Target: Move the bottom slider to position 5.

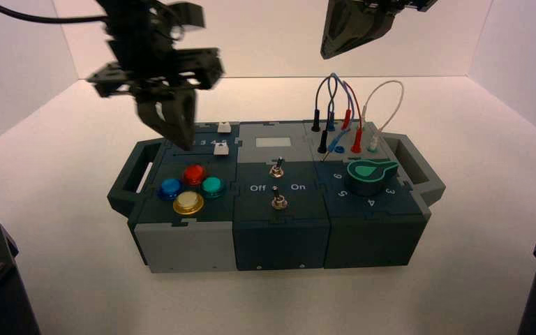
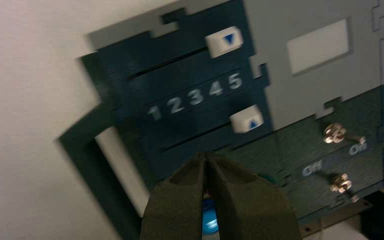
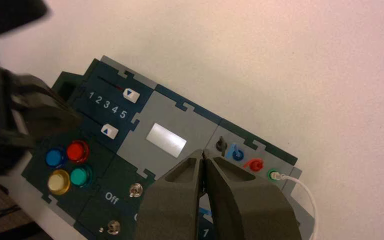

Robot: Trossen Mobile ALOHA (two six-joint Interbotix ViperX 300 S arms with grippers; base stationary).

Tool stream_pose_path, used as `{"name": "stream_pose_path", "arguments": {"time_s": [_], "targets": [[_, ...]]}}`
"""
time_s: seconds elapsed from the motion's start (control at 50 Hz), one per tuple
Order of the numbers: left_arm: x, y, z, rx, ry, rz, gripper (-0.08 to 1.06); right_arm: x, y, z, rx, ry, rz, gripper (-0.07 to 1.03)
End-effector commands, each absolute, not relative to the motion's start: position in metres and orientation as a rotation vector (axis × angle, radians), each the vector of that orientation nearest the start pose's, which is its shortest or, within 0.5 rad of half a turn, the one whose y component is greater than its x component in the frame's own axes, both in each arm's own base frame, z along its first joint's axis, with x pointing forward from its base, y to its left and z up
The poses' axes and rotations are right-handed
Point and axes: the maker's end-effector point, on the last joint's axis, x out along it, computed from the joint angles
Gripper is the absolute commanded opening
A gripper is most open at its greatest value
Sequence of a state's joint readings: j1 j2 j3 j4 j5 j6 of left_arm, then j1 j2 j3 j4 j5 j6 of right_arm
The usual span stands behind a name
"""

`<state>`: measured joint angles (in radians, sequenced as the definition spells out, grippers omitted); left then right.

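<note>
White table (image 1: pixel 56 174), plain white walls (image 1: pixel 21 63). Box (image 1: pixel 279 237) mid-table. Bottom slider (image 2: pixel 246 120) sits beside 5 (image 2: pixel 235 80). Left pincer (image 1: pixel 171 129) closed, empty, above box's left. Right pincer (image 3: pixel 202 162) closed, raised.

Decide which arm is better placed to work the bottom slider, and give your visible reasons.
Left. The left gripper, fingers together, hangs right beside the bottom slider, which already sits by the 5. The right gripper, also shut, is parked high over the box's wire end.
</note>
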<state>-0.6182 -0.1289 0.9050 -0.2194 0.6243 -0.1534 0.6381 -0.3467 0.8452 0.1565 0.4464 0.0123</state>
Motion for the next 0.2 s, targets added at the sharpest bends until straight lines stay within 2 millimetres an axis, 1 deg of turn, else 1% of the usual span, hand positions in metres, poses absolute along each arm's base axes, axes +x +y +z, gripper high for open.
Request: {"name": "stream_pose_path", "arguments": {"time_s": [0.02,0.2], "targets": [[0.209,-0.1619,0.0628,0.069,1.4,-0.375,-0.03,0.26,0.2031,0.1574,-0.125,0.924,0.578,-0.02],[0.2083,-0.1593,0.0694,0.073,1.385,-0.384,-0.03,0.2619,0.201,0.1537,-0.137,0.931,0.57,-0.02]]}}
